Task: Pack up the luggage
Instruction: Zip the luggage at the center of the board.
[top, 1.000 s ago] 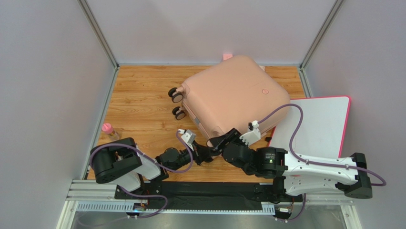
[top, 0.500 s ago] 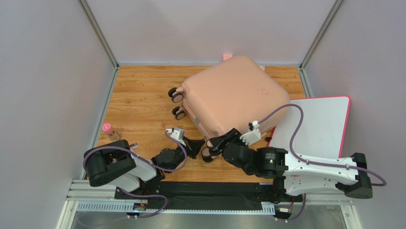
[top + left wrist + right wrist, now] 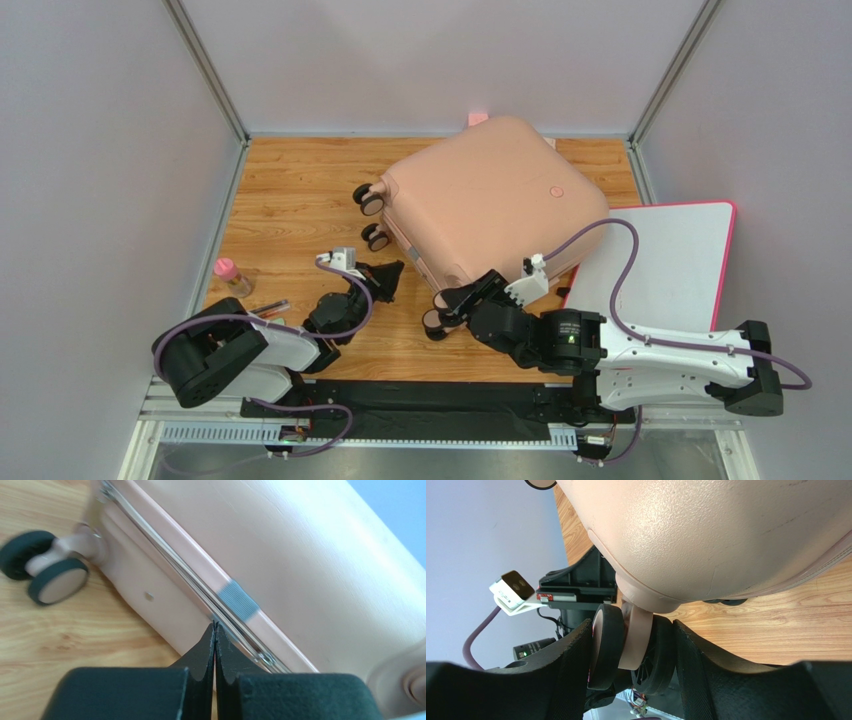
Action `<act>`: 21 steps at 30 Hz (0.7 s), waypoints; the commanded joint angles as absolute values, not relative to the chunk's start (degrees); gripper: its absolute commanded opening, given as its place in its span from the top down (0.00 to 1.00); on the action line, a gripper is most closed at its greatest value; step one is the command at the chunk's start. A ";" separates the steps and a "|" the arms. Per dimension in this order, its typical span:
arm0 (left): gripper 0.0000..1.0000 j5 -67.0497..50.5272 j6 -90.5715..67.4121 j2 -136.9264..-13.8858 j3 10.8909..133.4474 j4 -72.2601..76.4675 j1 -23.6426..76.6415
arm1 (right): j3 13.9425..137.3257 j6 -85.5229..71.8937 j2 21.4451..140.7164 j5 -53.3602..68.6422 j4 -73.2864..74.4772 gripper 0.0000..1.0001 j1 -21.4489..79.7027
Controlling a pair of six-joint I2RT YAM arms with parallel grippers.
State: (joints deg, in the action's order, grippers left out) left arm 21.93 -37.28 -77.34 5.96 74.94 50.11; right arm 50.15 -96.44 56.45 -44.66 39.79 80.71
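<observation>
Wooden worktop [image 3: 290,200], walled on three sides. In far right part: pale pink luggage [image 3: 490,200], closed, flat on side, skewed, round emblem up. Just beside its right corner: white board [image 3: 670,260], pink rim. Right hand [image 3: 445,312] clamped on twin caster wheel [image 3: 608,650] at near corner of luggage, one finger either side. Left hand [image 3: 215,630] pressed together, empty, tips at zipper seam [image 3: 200,587] on wheeled side of luggage; contact unclear. Pink-capped bottle [image 3: 230,275] upright near left edge of worktop, well apart from luggage.
</observation>
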 commanded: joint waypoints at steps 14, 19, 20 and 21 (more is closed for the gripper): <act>0.61 -9.04 -30.06 -80.51 4.66 87.71 44.12 | 48.78 -95.36 52.83 -46.05 38.67 1.00 82.35; 0.36 -19.66 -28.92 -80.86 6.23 87.71 41.66 | 48.08 -95.10 52.12 -46.23 38.32 1.00 82.62; 0.33 -20.47 -28.83 -81.64 6.50 87.71 41.31 | 47.99 -95.10 51.95 -46.23 38.32 1.00 82.62; 0.32 -20.48 -29.00 -82.17 6.68 87.71 41.22 | 47.99 -95.01 51.86 -46.32 38.23 1.00 82.79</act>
